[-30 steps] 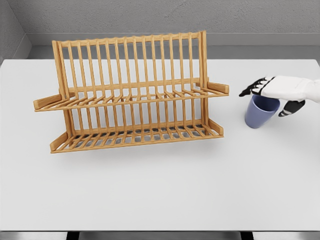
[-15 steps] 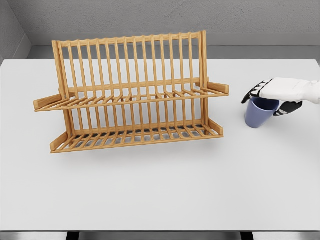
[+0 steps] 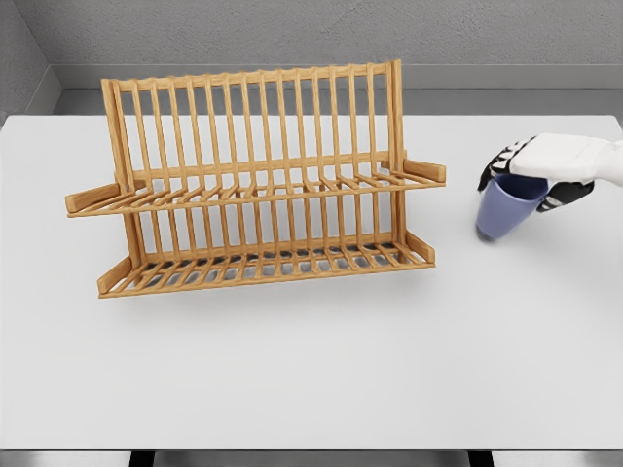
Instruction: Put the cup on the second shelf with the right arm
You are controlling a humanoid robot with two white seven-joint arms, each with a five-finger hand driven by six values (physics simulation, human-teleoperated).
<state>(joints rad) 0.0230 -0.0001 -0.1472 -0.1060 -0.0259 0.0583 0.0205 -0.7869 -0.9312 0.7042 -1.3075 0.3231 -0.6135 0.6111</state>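
Since my right hand (image 3: 541,173) only pinched the cup (image 3: 504,210) by its rim, fingers curled, it hung tilted. I figured it could slip free or clip the rack (image 3: 255,185).

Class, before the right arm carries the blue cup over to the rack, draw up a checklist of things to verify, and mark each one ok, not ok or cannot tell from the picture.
1. Right hand closed on the cup at its rim: ok.
2. Cup upright: not ok, it tilts.
3. Cup clear of the table: cannot tell.
4. Upper shelf of the rack free of other items: ok.
5. Open table between cup and rack: ok.
6. Left arm out of the way: ok, not in view.
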